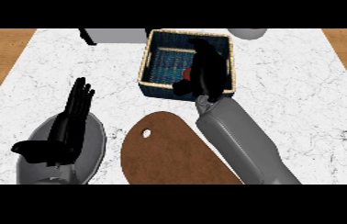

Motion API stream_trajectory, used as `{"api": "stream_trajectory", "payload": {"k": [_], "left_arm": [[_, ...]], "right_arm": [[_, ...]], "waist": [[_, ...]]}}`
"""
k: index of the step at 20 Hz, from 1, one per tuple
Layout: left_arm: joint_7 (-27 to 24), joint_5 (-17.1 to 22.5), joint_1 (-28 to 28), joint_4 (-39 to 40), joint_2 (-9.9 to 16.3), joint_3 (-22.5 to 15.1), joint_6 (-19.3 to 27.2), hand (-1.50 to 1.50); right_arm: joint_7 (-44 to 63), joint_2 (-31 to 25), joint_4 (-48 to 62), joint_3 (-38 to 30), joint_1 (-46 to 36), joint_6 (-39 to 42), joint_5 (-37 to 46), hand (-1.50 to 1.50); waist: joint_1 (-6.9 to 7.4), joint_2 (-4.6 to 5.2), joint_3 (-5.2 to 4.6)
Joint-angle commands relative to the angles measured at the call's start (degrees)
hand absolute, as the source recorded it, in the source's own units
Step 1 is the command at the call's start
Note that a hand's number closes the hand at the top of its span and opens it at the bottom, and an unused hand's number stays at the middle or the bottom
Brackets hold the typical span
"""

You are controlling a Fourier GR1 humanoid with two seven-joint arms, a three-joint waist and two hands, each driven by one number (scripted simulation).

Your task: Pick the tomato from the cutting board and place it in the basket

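Note:
A blue woven basket (pixel 152 58) with a tan rim sits at the back middle of the counter. My right hand (pixel 207 74) reaches over and into it, fingers curled round the red tomato (pixel 186 73), of which only a small patch shows at the hand's left side. The brown cutting board (pixel 169 149) lies bare in front of the basket, with a hole near its upper left. At the lower left my left hand (pixel 68 126) rests open, fingers pointing up, above my grey left arm.
My grey left arm lies under my left hand at the lower left. A grey object (pixel 119 35) with a black leg stands at the back left, and a pale round object (pixel 247 33) at the back right. Wooden strips (pixel 13 44) flank the marble counter.

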Motion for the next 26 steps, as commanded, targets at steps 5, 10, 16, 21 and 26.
{"api": "stream_trajectory", "payload": {"k": [5,10,16,21,26], "left_arm": [[-0.1,-2.9,1.3,-1.1,-2.3,-2.6,1.9,0.00],[2.6,2.6,-0.5,-2.3,2.4,3.7,-2.0,0.00],[5.6,0.0,-2.6,-3.0,0.4,1.8,0.7,0.00],[0.6,0.0,-0.6,0.5,0.0,2.0,-0.5,0.00],[-2.4,0.4,2.5,-0.5,-0.3,1.9,-1.6,0.00]], "right_arm": [[-1.8,0.2,-3.6,0.2,0.9,-10.1,2.8,-1.50],[1.4,-1.0,-10.6,-2.7,2.9,-8.2,12.3,-1.50],[6.2,-3.0,-24.1,-6.9,5.1,0.6,14.5,-1.50],[5.8,-5.9,-37.6,-11.9,10.8,1.3,10.5,-1.50],[0.4,-11.0,-49.9,-14.6,21.3,5.6,1.9,-1.50]], "waist": [[0.04,-0.08,0.01],[-0.44,-0.18,-0.01],[-0.95,-0.26,0.00],[-1.27,-0.25,0.00],[-0.81,-0.18,0.01]]}}
